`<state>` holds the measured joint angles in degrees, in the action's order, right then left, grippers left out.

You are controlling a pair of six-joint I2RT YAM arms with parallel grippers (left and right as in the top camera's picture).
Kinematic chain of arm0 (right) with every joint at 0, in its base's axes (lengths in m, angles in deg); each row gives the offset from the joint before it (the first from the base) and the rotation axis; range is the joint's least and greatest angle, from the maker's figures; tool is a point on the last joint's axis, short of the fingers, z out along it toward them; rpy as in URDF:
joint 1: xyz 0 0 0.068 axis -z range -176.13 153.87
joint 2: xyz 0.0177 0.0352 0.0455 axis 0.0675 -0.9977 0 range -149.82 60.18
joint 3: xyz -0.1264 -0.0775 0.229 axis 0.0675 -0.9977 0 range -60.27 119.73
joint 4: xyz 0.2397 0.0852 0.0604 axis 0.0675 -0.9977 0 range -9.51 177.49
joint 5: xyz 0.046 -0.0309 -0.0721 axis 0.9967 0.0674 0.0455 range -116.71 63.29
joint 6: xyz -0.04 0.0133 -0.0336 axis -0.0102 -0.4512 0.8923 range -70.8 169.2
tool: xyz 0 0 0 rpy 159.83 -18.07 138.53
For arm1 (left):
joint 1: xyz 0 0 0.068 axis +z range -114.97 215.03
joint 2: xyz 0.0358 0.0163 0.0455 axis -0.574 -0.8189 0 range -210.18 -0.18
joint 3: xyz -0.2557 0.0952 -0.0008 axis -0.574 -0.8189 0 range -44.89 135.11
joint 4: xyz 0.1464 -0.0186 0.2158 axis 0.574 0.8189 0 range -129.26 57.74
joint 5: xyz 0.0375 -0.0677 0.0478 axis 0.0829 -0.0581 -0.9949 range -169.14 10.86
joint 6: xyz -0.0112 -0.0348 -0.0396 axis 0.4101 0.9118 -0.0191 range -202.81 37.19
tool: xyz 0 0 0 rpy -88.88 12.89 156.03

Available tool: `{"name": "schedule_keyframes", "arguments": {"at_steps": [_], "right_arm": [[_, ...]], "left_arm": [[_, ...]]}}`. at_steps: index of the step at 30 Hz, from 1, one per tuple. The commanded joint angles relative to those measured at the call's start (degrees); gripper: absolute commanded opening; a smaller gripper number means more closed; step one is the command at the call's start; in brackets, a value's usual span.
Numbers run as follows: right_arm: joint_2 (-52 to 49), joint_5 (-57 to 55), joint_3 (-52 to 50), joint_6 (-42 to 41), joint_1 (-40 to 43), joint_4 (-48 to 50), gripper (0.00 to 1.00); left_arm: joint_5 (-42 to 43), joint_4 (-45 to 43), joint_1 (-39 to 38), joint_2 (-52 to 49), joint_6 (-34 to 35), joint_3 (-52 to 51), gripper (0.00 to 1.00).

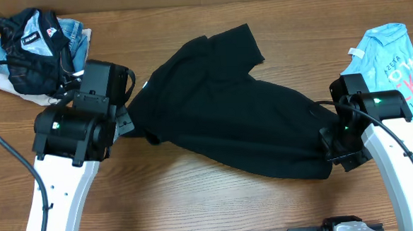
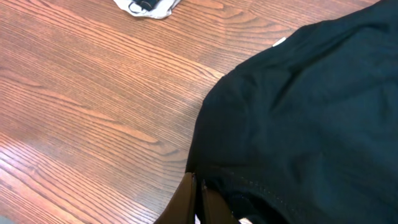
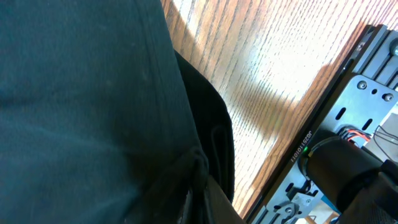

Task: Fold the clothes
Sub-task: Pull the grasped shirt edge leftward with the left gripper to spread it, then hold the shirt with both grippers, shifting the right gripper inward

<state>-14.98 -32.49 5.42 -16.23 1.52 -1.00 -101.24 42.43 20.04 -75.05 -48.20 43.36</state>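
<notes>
The black T-shirt [image 1: 235, 121] lies rumpled on the table [image 1: 197, 201], long axis slanting from the left pincer [image 1: 129, 124] to the right pincer [image 1: 327, 150], one sleeve [image 1: 240, 46] pointing toward the far edge. The left pincer is clamped tight on its cloth; the right one is starting to open.

I have the plain T-shirt [image 1: 242, 121] across the table [image 1: 197, 201], between left gripper [image 1: 138, 126] and right gripper [image 1: 327, 151]. Jacket [image 1: 33, 43] sits back left, lettered T-shirt [image 1: 394, 56] far right.

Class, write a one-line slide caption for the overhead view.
Left tool and right tool are at opposite ends of a rumpled black T-shirt on the wooden table.
</notes>
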Motion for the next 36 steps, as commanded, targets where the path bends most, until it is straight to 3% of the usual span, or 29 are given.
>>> {"name": "schedule_keyframes", "arguments": {"at_steps": [1,5,7,13,17,21,31,36], "right_arm": [[0.9,-1.9,1.6,-0.8,0.0,0.1,0.1],[0.9,-1.9,1.6,-0.6,0.0,0.2,0.13],[0.9,-2.6,1.6,-0.6,0.0,0.3,0.26],[0.6,-4.9,1.6,-0.6,0.0,1.4,0.52],[0.5,-4.9,1.6,-0.3,0.0,1.5,0.58],[0.5,-4.7,1.5,2.4,0.0,1.6,0.73],[0.5,-0.2,-4.6,4.3,-0.2,4.5,0.76],[0.0,10.3,-10.6,19.1,-0.2,18.0,0.77]], "left_arm": [[-0.5,0.0,0.3,-1.7,0.4,0.9,0.04],[-0.3,0.4,0.3,-3.7,0.1,0.9,0.04],[-0.3,0.2,0.3,-4.7,0.1,0.9,0.04],[-0.3,0.2,0.3,-5.3,0.1,0.9,0.04],[-0.3,0.2,0.3,-5.3,0.1,0.9,0.04],[-0.3,0.4,0.3,-5.3,0.1,0.9,0.04],[-0.3,0.6,0.3,-5.3,0.1,0.9,0.04],[-0.3,0.3,0.3,-5.3,0.1,0.9,0.04]]}}
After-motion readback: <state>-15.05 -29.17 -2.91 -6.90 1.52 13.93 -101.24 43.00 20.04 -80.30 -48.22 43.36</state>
